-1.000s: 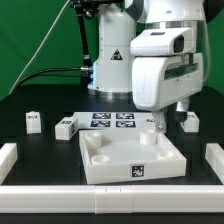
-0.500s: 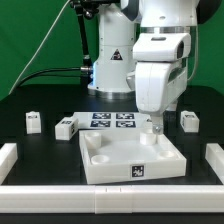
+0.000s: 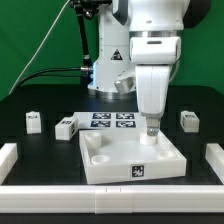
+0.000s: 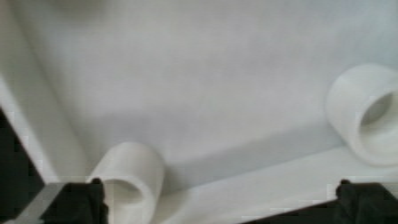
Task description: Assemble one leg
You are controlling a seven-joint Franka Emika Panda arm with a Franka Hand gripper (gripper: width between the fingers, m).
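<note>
The large white tray [image 3: 105, 168] lies at the table's front middle. My gripper [image 3: 150, 131] hangs over its far corner on the exterior view's right, fingers down close to the surface. In the wrist view the gripper [image 4: 214, 192] is open: the two dark fingertips [image 4: 80, 192] stand wide apart with a round socket and the tray's wall [image 4: 196, 90] between them. Two round sockets [image 4: 128, 172] [image 4: 370, 112] show there. Three legs lie loose on the table: one [image 3: 33, 121] at the left, one [image 3: 65, 127] beside it, one [image 3: 188, 120] at the right. A fourth leg is not in view.
The marker board [image 3: 112, 121] lies behind the tray. The robot's base [image 3: 110, 60] stands at the back. White rails edge the table at the left [image 3: 8, 155], right [image 3: 215, 158] and front [image 3: 110, 203].
The arm has moved toward the exterior view's left, so the hand now stands over the tray's far right corner. The right-hand leg has come fully into view.
</note>
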